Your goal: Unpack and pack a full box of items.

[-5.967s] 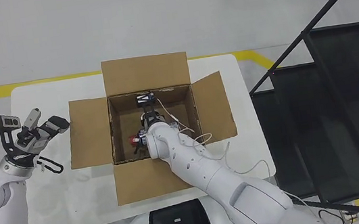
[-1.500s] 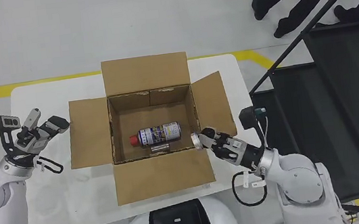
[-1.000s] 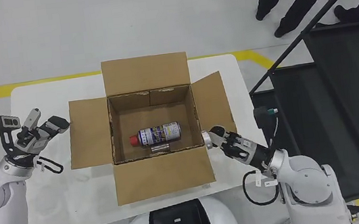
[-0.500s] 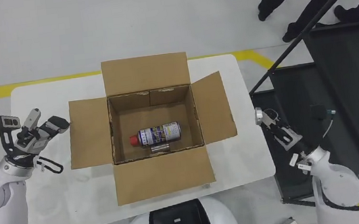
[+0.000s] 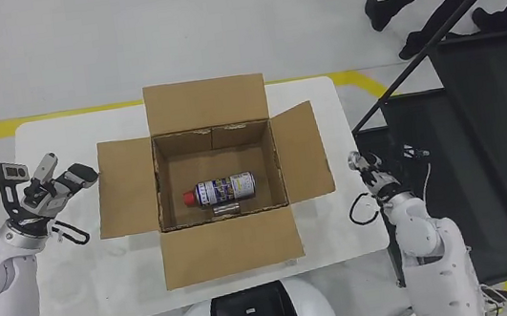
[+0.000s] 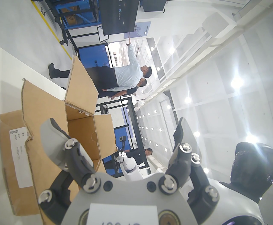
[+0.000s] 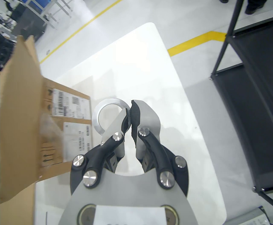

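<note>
An open cardboard box (image 5: 206, 102) sits mid-table with all flaps folded out. On its floor lies a spray can (image 5: 224, 189), silver with a red cap. My right gripper (image 5: 362, 165) hangs over the table's right edge, beside the box's right flap. In the right wrist view this gripper (image 7: 129, 111) is shut on the rim of a flat silver ring (image 7: 100, 113), with the box (image 7: 19, 106) alongside. My left gripper (image 5: 68, 177) is held off the table's left side, raised, and its fingers (image 6: 53, 136) stand open with nothing between them; the box (image 6: 81, 125) is ahead of it.
A black metal rack (image 5: 481, 128) stands close to the right of the white table (image 5: 340, 233). Bare table surface lies to the left and right of the box. A yellow floor line (image 5: 37, 121) runs behind the table.
My right arm has come out of the box and swung right to the table's right edge, with the silver ring in its fingers. The left arm has stayed where it was.
</note>
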### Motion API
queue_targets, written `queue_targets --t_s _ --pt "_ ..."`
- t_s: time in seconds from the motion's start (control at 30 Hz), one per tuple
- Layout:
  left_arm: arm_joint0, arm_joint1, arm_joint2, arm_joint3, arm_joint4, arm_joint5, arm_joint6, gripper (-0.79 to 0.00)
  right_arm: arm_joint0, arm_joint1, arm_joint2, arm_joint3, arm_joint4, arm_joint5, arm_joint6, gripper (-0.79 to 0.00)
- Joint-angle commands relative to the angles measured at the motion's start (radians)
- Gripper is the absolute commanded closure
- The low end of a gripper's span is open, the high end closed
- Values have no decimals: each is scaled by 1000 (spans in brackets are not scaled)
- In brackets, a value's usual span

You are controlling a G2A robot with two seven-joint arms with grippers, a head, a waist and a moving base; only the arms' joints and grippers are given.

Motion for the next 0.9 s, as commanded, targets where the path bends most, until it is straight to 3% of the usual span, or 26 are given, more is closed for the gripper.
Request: queue_targets --t_s 0.0,0.3,0.63,0.7,0.73,0.77,0.87 --pt "0 0 0 0 -2 0 0 -785 19 3 -26 45 -122 44 -36 0" --pt "0 0 0 0 -2 0 0 -785 61 5 -140 186 -372 197 -119 0" --pt "0 0 0 0 -2 0 0 -785 70 3 -233 240 -442 240 -113 0" --pt "0 0 0 0 -2 0 0 -785 70 3 -240 238 -439 242 -97 -209" --pt "0 0 0 0 -2 0 0 -785 68 4 -242 237 -450 247 -95 -520" --pt "0 0 0 0 -2 0 0 -785 67 5 -245 238 -445 244 -85 -779" --pt "0 0 0 0 -2 0 0 -785 64 7 -241 234 -429 243 -81 -785"
